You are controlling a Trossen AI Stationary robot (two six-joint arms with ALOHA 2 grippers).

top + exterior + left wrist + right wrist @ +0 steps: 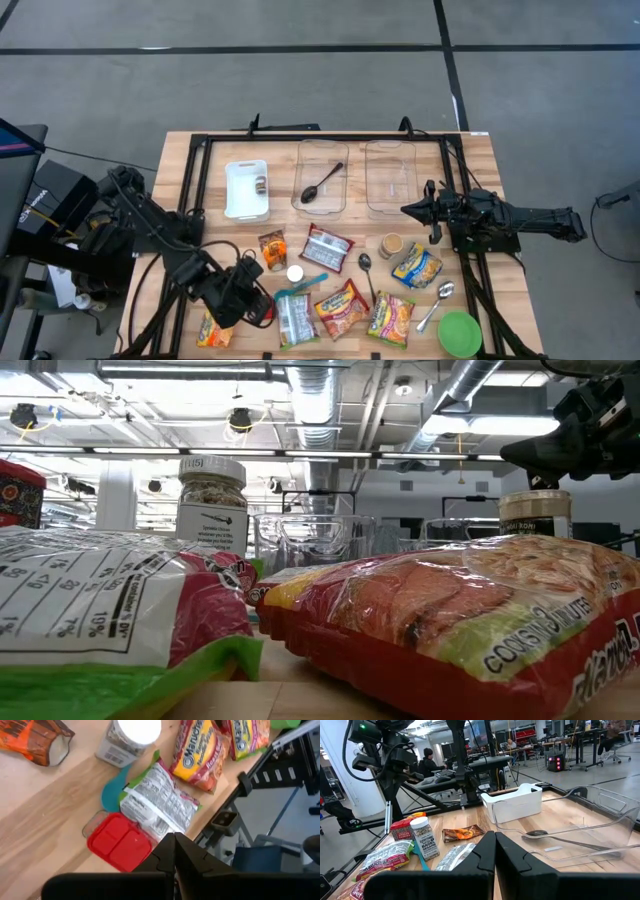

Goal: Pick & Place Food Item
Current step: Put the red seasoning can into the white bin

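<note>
Left gripper [262, 305]: fingers [165, 851] pressing together, clenched on nothing, hovering over the near-left part of the wooden table [175, 150], just above a red lidded box [120, 841] and beside a green-edged food packet [157, 805]. Left arm reaching in low from the table's left side, wrist tilting downward toward the near edge.

Right gripper [408, 209]: fingers [487, 851] likewise closing fully, gripping nothing, pointing level across the table toward the left. Right arm stretching in from the right edge, lying nearly horizontal, tip hanging beside the right clear tray [390, 176] and just behind a small jar [391, 245].

Food items lying scattered over the near half of the table: noodle packets [341, 309], an orange snack bag [272, 248], a silver-and-red packet [327, 248], a yellow packet [418, 265], a white-lidded spice jar [131, 740]. A black spoon [322, 183] sitting in the left clear tray [320, 152]; a white bin [246, 200] standing farther left, holding a small item. A green lid [459, 333] resting at the near-right corner, metal spoons [436, 304] lying near it.
</note>
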